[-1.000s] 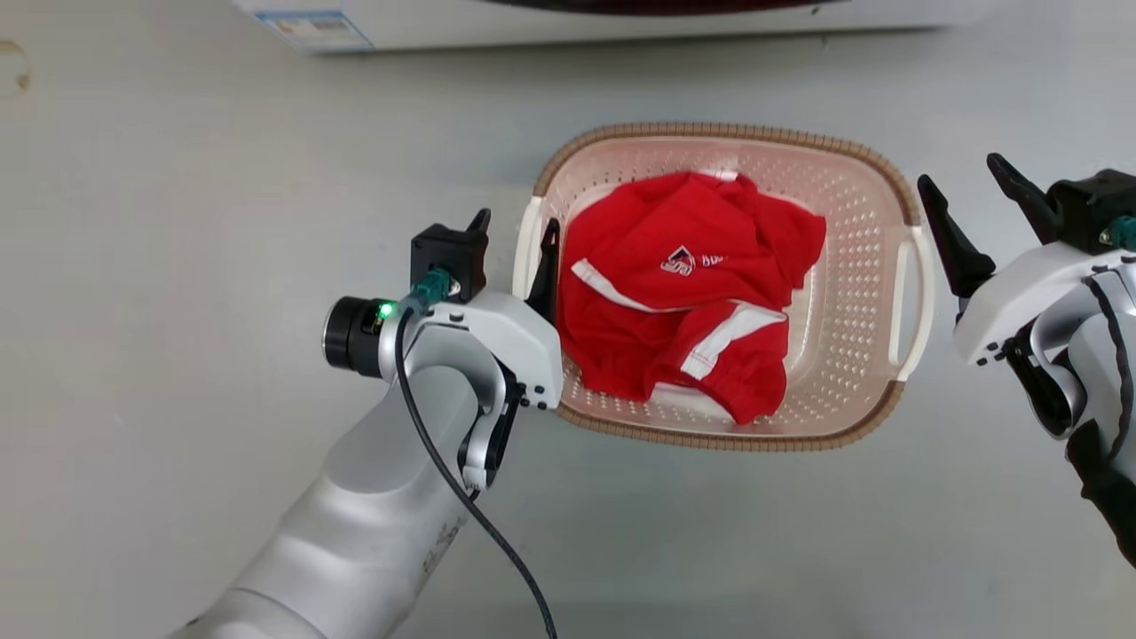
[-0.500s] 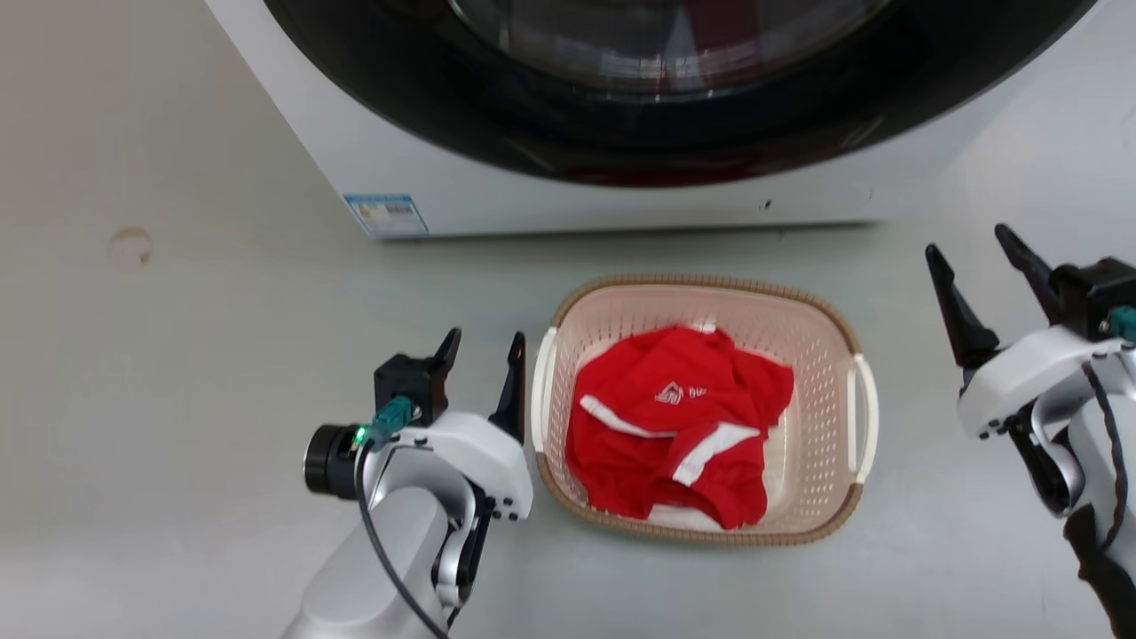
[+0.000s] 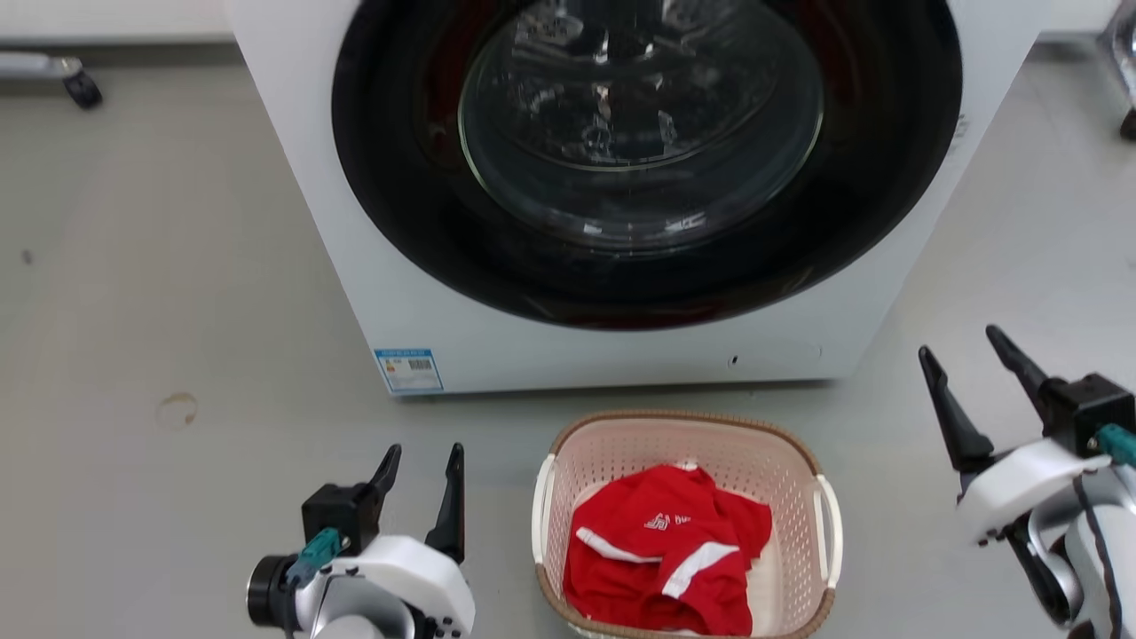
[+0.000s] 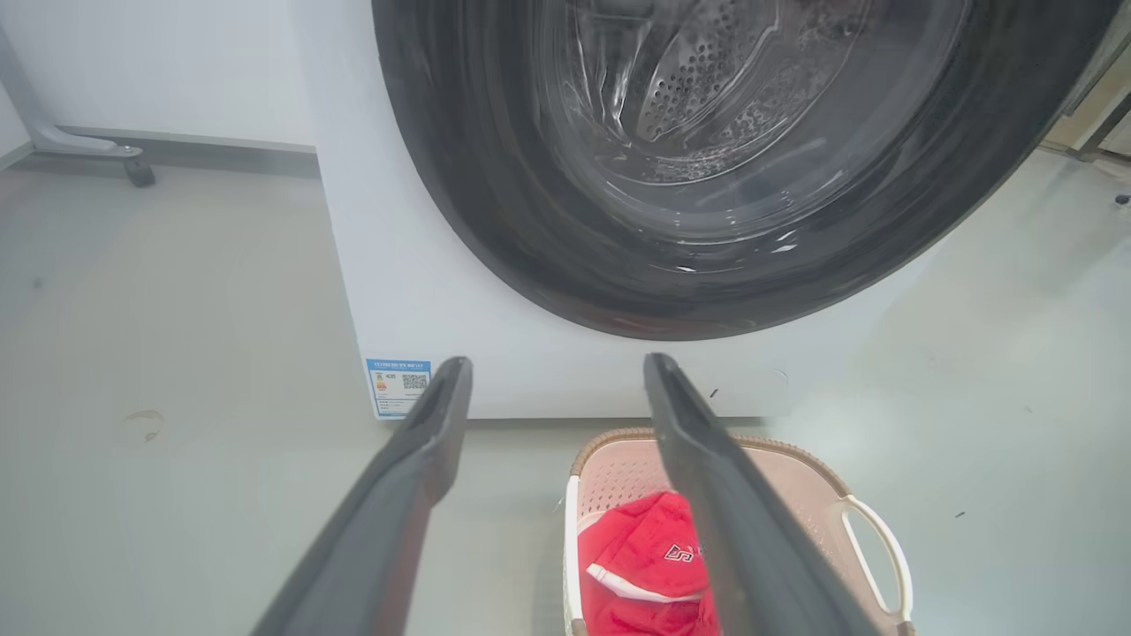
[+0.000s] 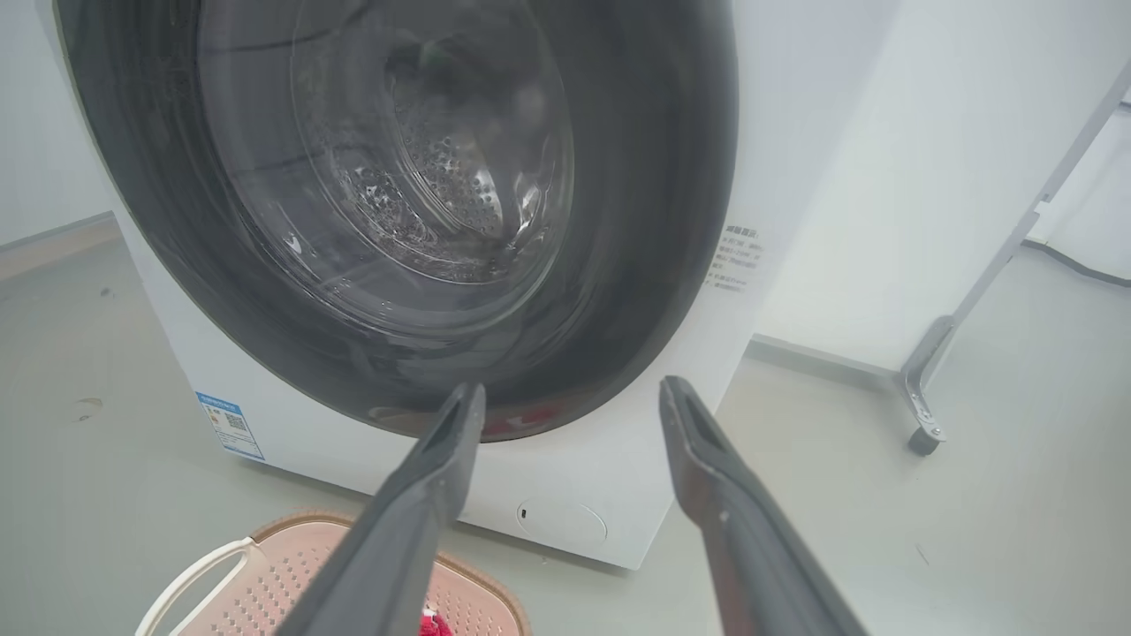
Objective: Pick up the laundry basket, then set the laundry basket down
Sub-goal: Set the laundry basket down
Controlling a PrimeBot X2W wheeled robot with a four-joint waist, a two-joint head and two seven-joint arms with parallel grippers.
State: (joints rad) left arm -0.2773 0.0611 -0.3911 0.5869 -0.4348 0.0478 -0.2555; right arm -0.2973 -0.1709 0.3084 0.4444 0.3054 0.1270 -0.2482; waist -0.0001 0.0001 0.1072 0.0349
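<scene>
Jaws apart; laundry basket [image 3: 621,454]; illegible label [image 3: 408,370]

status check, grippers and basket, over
Left gripper open, empty, left of laundry basket. Right gripper open, empty, off to its right. Basket on floor before washing machine, red garment inside, nothing blocking it.

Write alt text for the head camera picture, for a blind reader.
A pink-beige laundry basket holding a red garment sits on the floor before a white washing machine. The robot's open left hand and right hand flank it, touching nothing.
</scene>
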